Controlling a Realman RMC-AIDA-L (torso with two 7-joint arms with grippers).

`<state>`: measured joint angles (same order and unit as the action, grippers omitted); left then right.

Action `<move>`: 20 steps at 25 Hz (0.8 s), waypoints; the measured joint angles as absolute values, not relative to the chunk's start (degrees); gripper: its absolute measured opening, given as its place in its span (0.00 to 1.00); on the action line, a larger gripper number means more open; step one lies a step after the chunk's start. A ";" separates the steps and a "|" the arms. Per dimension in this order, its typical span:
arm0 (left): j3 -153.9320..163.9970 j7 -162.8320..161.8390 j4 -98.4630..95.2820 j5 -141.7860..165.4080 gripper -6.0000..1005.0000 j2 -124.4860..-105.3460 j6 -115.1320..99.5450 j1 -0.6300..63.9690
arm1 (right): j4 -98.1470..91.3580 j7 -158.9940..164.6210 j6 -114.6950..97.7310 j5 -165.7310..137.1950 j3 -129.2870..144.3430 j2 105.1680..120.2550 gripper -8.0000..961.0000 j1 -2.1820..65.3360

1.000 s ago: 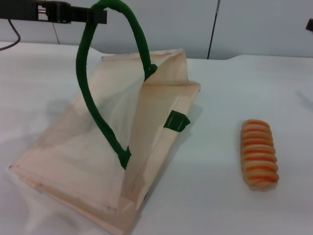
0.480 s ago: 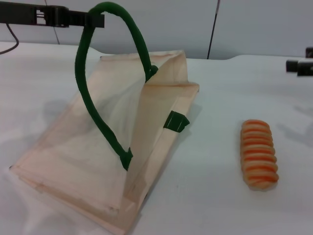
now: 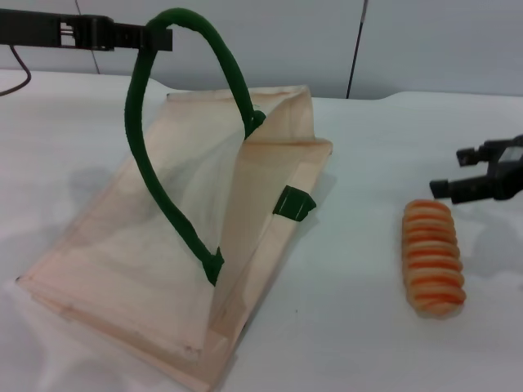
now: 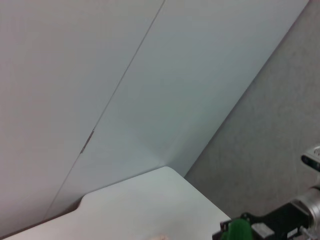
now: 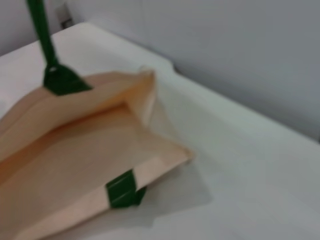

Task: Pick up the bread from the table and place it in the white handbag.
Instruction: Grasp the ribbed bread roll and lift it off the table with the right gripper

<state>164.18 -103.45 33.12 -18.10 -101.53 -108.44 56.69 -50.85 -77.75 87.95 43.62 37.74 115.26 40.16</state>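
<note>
The bread (image 3: 433,257), an orange and cream striped loaf, lies on the white table (image 3: 343,327) at the right. The white handbag (image 3: 163,245) lies at the left with its mouth gaping towards the bread. My left gripper (image 3: 157,37) is shut on the top of its green rope handle (image 3: 143,155) and holds the loop up. My right gripper (image 3: 456,171) is open and empty, just above and behind the bread's far end. The right wrist view shows the bag's mouth (image 5: 85,145) and a green tab (image 5: 122,187). The bread is out of that view.
A grey wall (image 3: 425,41) with a dark vertical seam runs behind the table's back edge. The green tab (image 3: 294,202) sits on the bag's right side. Bare tabletop lies between the bag and the bread.
My right gripper has come in from the right edge and moved down and left to the bread's far end. The left gripper still holds the handle up in the same place.
</note>
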 joint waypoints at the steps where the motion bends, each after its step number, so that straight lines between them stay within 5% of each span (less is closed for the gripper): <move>1: 164.18 -103.45 33.10 -18.10 0.12 -101.54 -108.44 56.69 | -50.56 -77.75 88.19 43.20 38.04 115.27 0.92 40.16; 20: 164.18 -103.45 32.87 -18.11 0.12 -101.65 -107.79 56.60 | -45.54 -70.00 85.02 34.86 38.12 115.10 0.91 41.98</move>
